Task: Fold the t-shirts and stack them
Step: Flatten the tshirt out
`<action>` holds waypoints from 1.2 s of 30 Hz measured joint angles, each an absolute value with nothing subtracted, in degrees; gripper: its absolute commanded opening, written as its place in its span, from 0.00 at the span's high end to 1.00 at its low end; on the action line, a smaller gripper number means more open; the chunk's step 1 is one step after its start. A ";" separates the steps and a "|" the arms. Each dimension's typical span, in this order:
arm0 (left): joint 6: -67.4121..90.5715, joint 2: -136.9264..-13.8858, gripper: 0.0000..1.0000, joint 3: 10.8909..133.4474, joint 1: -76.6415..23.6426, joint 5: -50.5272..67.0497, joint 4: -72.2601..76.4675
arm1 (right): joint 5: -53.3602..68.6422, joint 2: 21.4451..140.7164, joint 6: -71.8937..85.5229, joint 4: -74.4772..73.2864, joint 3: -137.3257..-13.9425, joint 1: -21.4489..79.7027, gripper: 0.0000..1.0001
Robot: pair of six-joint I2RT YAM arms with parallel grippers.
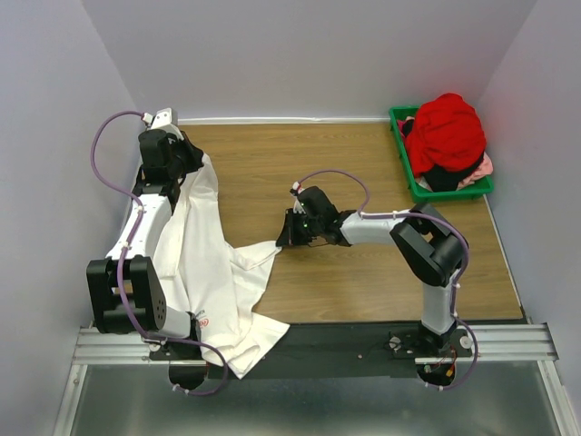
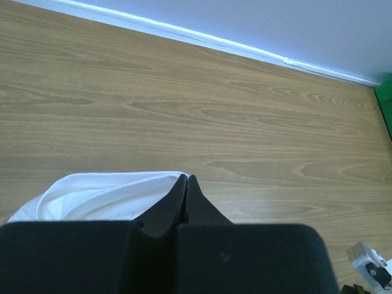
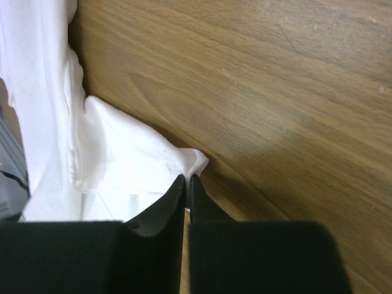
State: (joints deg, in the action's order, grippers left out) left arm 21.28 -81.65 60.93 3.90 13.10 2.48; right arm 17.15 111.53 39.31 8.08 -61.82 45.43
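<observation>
Lying along the left side of the table, the white t-shirt is pinched at its far end by the left gripper and at its sleeve by the right gripper, likely to be spread flat

In the top view the left arm covers the white t-shirt along its 9 o'clock side, and its red logo is too small to read. In the green bin at 2 o'clock the red t-shirt buries a dark cloth and a pink cloth, only slivers showing. In the right wrist view the shirt is cut off at 9 and 12 o'clock, and the right gripper hides how much cloth it pinches.
</observation>
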 measured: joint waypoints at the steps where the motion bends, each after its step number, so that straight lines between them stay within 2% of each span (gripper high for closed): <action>1: 21.28 -81.65 1.00 60.93 3.90 13.10 2.48 | 17.21 111.53 39.16 8.10 -61.84 45.43 1.00; 11: 21.26 -80.58 1.00 60.93 3.90 13.10 2.46 | 14.46 107.37 38.13 7.14 -61.19 44.03 1.00; 17: 21.23 -78.54 1.00 61.34 3.90 13.74 2.50 | 12.47 94.98 34.00 3.77 -61.47 31.77 1.00; 22: 20.58 -76.66 1.00 65.52 3.90 15.29 2.04 | 6.61 86.56 28.34 -2.90 -69.73 22.22 1.00; 27: 19.42 -69.97 1.00 71.02 3.90 17.76 2.74 | -0.25 78.04 22.96 -7.35 -80.25 21.71 1.00; 36: 17.82 -48.29 1.00 75.88 3.90 21.67 5.65 | -7.49 58.76 15.11 -10.28 -96.03 21.78 1.00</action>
State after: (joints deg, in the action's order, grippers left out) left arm 17.82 -48.29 75.88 3.90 21.67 5.65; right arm -7.49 58.76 15.11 -10.28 -96.03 21.78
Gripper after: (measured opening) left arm 0.005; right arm 0.012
